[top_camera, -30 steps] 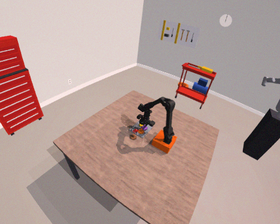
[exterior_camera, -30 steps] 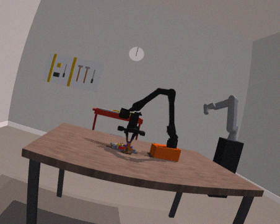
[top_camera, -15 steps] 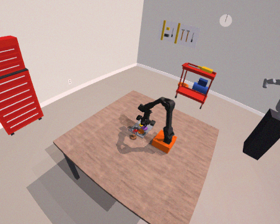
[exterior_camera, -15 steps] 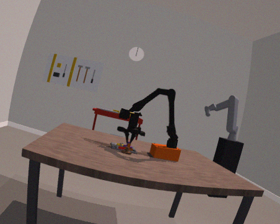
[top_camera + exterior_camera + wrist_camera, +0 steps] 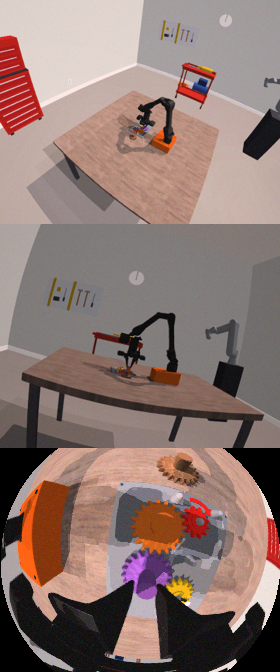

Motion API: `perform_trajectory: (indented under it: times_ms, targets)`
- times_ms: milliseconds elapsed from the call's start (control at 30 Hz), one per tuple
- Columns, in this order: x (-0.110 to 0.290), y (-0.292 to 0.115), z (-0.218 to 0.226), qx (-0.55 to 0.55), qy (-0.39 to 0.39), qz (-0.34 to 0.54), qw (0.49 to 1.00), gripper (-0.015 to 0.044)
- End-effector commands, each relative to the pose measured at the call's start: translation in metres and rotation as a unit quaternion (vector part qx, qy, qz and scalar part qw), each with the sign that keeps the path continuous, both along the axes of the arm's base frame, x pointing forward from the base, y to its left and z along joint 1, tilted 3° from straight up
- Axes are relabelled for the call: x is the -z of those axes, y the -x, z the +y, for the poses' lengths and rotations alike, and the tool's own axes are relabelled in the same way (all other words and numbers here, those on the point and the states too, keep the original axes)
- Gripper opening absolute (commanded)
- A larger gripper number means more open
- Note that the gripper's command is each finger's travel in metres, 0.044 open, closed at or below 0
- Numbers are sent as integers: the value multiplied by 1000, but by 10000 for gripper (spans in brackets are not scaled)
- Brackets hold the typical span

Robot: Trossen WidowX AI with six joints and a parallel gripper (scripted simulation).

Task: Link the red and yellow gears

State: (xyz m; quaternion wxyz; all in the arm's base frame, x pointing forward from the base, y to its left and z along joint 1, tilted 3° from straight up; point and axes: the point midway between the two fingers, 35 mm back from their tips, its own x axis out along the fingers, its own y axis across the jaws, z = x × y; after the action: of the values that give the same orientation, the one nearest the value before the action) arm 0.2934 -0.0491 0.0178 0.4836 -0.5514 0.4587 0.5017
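Apparently linked: red gear (image 5: 135,130) (image 5: 122,372) (image 5: 189,524), orange gear (image 5: 141,132) (image 5: 156,525), purple gear (image 5: 145,128) (image 5: 129,368) (image 5: 132,570), yellow gear (image 5: 141,125) (image 5: 119,368) (image 5: 181,590)
Fingers: slightly parted around purple knob (image 5: 146,587)
Left: flat seating confirmed, gripper (image 5: 144,124) (image 5: 128,366) (image 5: 145,585) withdrawn

A curved red arrow (image 5: 202,503) is marked on the grey board (image 5: 150,126) (image 5: 133,375) (image 5: 114,555) beside the red gear (image 5: 135,130) (image 5: 190,524).

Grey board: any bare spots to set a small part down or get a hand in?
Bare: the board's strip left of the orange gear in the wrist view. Crowded: purple gear under the gripper, beside the yellow gear.
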Motion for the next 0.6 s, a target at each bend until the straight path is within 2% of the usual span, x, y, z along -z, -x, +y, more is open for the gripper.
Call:
perform_trajectory:
  times_ms: [0,233,367,400,567]
  targets:
    - [-6,-1,0,11,-1,-4,1000,140]
    - [-46,2,1,11,-1,-4,1000,140]
    - [-48,3,1,11,-1,-4,1000,140]
    - [-42,3,1,9,-1,0,1000,166]
    - [-89,12,2,9,-1,0,1000,298]
